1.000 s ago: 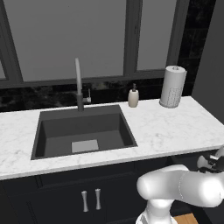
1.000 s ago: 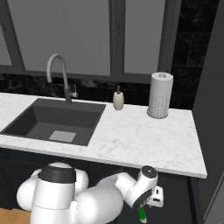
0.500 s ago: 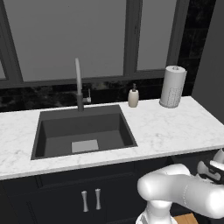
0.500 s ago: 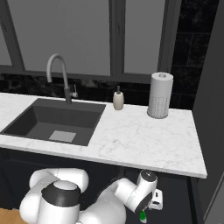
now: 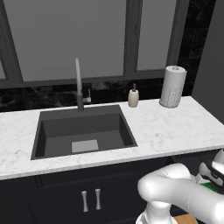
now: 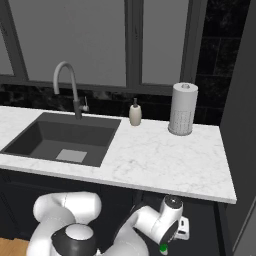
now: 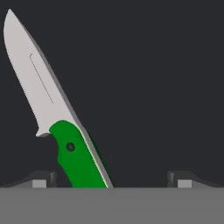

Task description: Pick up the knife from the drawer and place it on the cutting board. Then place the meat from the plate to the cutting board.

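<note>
The knife [image 7: 65,118] lies flat on the black floor of the drawer [image 7: 166,87], green handle near me, silver blade pointing away to the upper left. My gripper [image 7: 112,180] is open. Its two fingertips [image 7: 41,180] stand wide apart on either side of the handle without touching it; the handle is nearer the left one. From the base, my gripper [image 6: 168,242] hangs low in the open drawer [image 6: 202,225] under the counter's right end, with a bit of the knife's green handle [image 6: 163,247] beneath it. My gripper [image 5: 213,179] also shows at the far right. The cutting board, plate and meat are out of view.
A white marble counter [image 6: 165,165] overhangs the drawer. It holds a dark sink [image 5: 83,131] with a faucet [image 5: 78,85], a soap bottle [image 5: 133,97] and a paper towel roll [image 5: 173,86]. Black cabinet doors with silver handles [image 5: 90,200] stand below the sink.
My gripper has sunk lower below the counter edge toward the knife, and the arm's elbow has swung down with it. The knife has not moved.
</note>
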